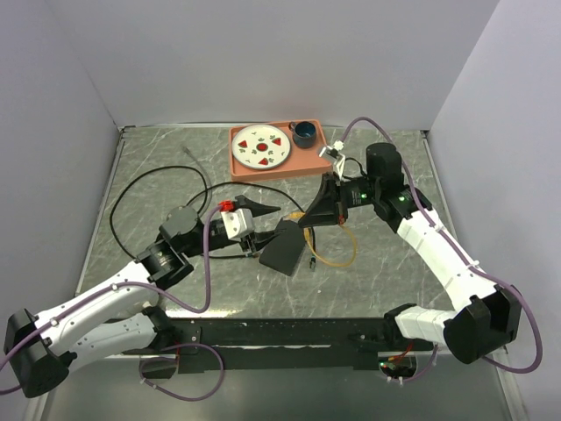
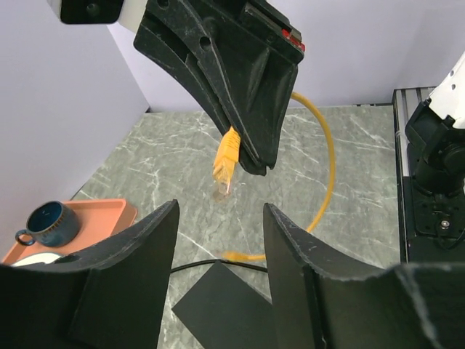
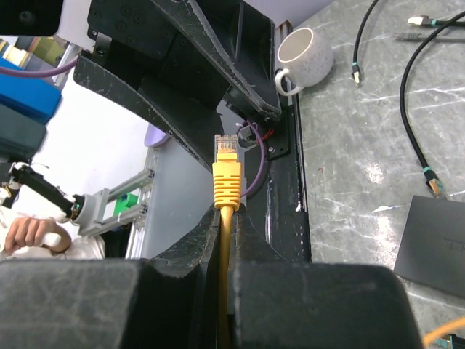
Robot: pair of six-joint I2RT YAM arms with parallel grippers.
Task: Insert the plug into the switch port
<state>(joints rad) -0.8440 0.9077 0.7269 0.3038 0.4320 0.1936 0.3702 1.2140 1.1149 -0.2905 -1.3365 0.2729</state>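
Near: the box (image 1: 285, 250), matte black, lies flat on the table between the two arms. Ports cannot be made out: its edges are too dark and small in the top view, and both wrist views crop it to a corner.

The left gripper (image 2: 219, 218) is at the box's left. Its fingers are spread wide and hold nothing.

The right gripper (image 3: 227, 211) has its fingers pressed together on the yellow boot of the plug (image 3: 227, 163). The clear tip sticks out past the fingertips, off the table and facing the left gripper. It is over or just past the box's far end; I cannot tell which. The yellow cable (image 2: 332, 156) loops down to the table right of the box.

A red strip (image 2: 293, 38) sits on the right gripper; any writing on it is too small to read.

Black cables (image 1: 140, 189) lie at left, their ends too small to identify.

Far: an orange tray (image 1: 307, 160) holds a plate (image 1: 263, 146) with red motifs and a dark blue cup (image 1: 304, 133).
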